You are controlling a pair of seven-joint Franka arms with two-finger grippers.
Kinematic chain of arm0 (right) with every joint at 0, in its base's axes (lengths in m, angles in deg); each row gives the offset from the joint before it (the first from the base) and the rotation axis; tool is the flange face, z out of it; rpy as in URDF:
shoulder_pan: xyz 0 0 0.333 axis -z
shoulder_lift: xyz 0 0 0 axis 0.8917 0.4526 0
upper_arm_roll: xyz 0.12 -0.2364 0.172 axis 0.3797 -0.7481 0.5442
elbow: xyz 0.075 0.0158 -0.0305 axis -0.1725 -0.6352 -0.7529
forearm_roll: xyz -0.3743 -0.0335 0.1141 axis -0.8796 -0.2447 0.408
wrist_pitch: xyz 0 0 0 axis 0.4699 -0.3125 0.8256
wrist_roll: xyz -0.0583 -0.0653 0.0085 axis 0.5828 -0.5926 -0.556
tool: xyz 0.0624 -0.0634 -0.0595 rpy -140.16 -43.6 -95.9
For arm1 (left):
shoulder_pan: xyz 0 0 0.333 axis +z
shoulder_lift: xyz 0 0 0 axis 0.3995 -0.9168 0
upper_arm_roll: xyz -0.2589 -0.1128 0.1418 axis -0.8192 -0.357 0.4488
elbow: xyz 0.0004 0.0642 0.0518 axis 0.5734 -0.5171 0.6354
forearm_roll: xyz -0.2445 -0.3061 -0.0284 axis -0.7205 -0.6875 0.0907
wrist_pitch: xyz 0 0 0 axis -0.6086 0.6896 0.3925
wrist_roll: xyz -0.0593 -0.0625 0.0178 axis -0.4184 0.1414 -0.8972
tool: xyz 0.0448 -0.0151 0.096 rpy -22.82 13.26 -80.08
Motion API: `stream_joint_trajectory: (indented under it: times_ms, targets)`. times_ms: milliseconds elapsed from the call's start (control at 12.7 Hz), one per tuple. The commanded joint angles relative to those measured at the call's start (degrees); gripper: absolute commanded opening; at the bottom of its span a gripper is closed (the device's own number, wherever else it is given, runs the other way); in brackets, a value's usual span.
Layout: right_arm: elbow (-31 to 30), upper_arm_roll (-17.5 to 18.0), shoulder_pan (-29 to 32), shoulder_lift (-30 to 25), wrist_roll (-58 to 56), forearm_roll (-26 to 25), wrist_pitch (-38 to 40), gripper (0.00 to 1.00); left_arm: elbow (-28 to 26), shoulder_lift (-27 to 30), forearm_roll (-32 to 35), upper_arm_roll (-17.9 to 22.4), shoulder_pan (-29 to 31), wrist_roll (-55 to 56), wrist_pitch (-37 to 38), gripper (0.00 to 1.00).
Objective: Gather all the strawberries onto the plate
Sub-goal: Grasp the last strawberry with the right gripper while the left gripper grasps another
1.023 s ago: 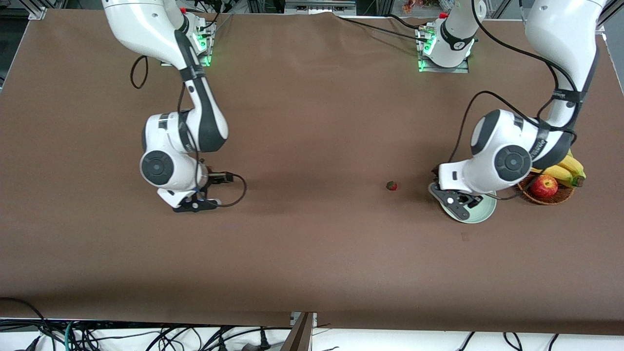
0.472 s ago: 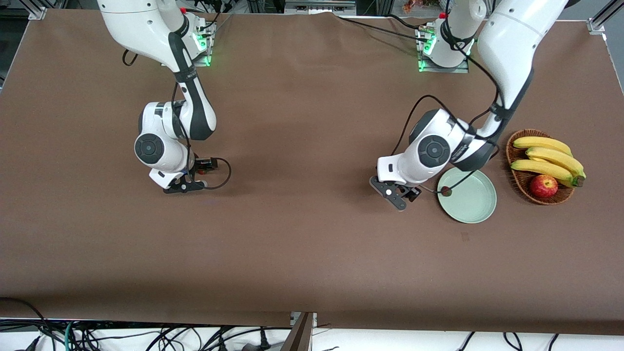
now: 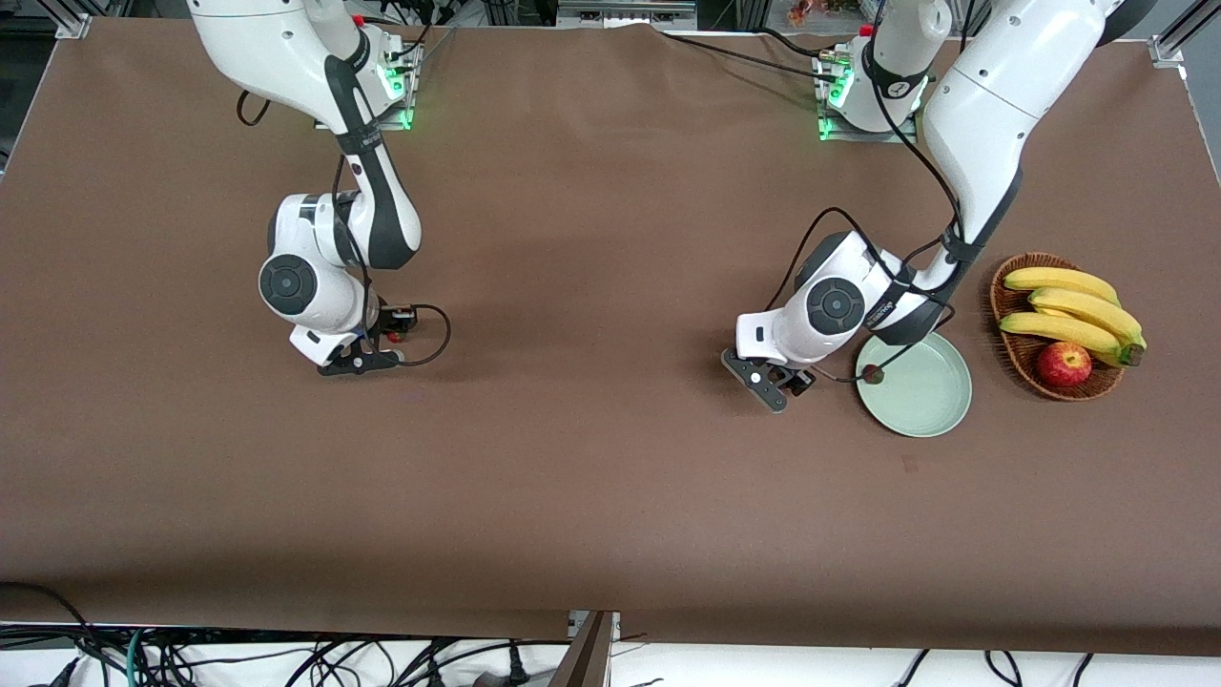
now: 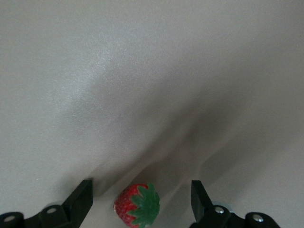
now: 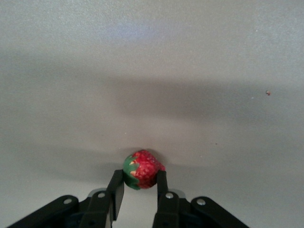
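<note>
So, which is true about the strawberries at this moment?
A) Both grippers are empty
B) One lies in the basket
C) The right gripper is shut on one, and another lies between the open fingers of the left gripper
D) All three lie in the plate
C: the right gripper pinches a strawberry, while the left gripper stands open around another strawberry.

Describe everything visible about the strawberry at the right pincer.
The strawberry is a small red berry with a bumpy, seeded skin and a green leafy cap on one side. It sits pinched between the two black fingers of the right pincer, which is shut on it, down at the brown table toward the right arm's end. The front view shows only a bit of its red at the pincer. Whether it rests on the cloth cannot be told.
</note>
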Motion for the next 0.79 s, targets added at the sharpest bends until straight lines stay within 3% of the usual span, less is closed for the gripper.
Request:
stream_joint_trajectory:
  times_ms: [0,157,394,708]
  targets:
    - [-1.17,0.11,-0.56,-0.78,-1.35,1.57,-2.23,0.12,-0.71,1.69,1.56,-0.45,1.23,1.07,0.34,0.05]
    - [3.81,0.20,-0.74,-1.40,-0.56,1.57,2.75,0.08,-0.54,3.52,1.56,-0.62,1.85,0.90,3.92,0.00]
    - [19.70,0.81,-1.70,1.31,9.95,1.75,17.70,0.08,1.74,7.39,1.56,-0.89,1.58,0.81,12.27,0.00]
    - [35.00,9.49,-1.88,10.70,27.17,12.19,16.94,0.08,9.03,9.16,1.64,0.16,3.69,-3.48,28.88,0.00]
